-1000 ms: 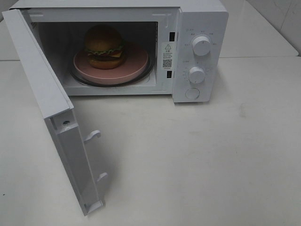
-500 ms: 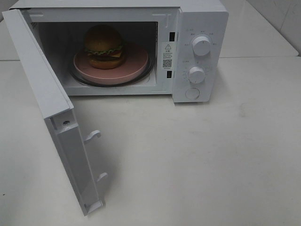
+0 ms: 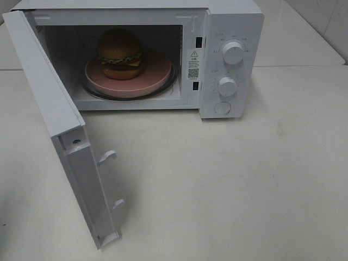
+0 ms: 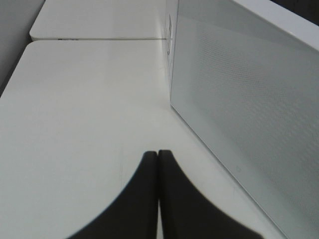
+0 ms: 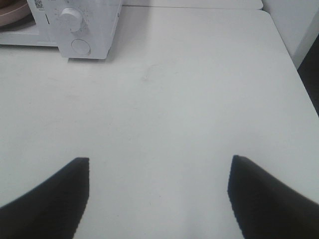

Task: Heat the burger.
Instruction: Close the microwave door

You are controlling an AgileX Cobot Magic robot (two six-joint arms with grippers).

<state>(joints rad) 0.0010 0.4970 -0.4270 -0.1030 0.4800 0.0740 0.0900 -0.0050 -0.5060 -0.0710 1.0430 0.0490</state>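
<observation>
The left hand point(image 4: 158, 152) has closed fully, tips pressed together, holding nothing.

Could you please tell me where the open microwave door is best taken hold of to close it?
I would take the door near its free edge, farthest from the hinge, coming from its flat outer face on the left. Latch hooks stick out inside, and the shut left gripper sits beside that outer face.
</observation>
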